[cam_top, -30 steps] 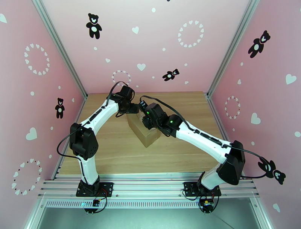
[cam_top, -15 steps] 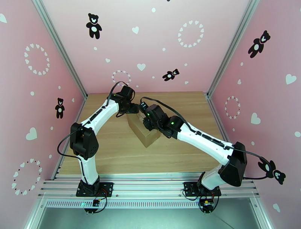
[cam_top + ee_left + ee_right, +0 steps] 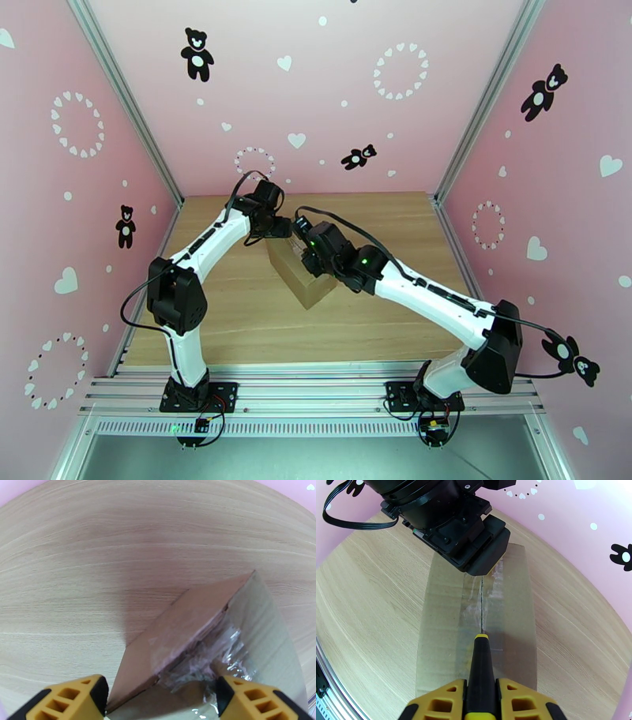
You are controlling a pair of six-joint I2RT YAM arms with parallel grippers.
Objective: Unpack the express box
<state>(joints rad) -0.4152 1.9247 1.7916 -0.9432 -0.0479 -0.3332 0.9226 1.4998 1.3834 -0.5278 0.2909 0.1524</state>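
**Top external view.** The express box (image 3: 310, 288) lies on the wooden worktop (image 3: 237, 324), about midway across it and turned at an angle to its edges. Both arms reach in over the box. The left pincer (image 3: 278, 229) is at the far end of the box. The right pincer (image 3: 306, 256) is above the box top, just beside the left one. The jaw spacing of either cannot be read from this angle.

**Left wrist view.** The left pincer (image 3: 162, 695) stands wide. One yellow finger (image 3: 75, 699) sits by the lower edge of the box's brown side face. The other is over the lighter top face, where crumpled clear tape (image 3: 205, 657) wraps the end. Whether either finger presses on the cardboard cannot be confirmed. The box (image 3: 185, 626) runs out of the picture at the lower right, with bare worktop (image 3: 98, 559) beyond it.

**Right wrist view.** The right pincer (image 3: 481, 695) is drawn narrow and clamps the black handle of a utility knife (image 3: 481, 665) between its yellow fingers (image 3: 438, 701). The handle has a yellow tip and points along the box's length. Ahead of it a thin dark line runs down the taped centre seam (image 3: 482, 598) of the box top (image 3: 442, 630). That line reaches the black housing of the left arm (image 3: 450, 523), which hangs over the far end of the box. The box flaps lie flat and closed.
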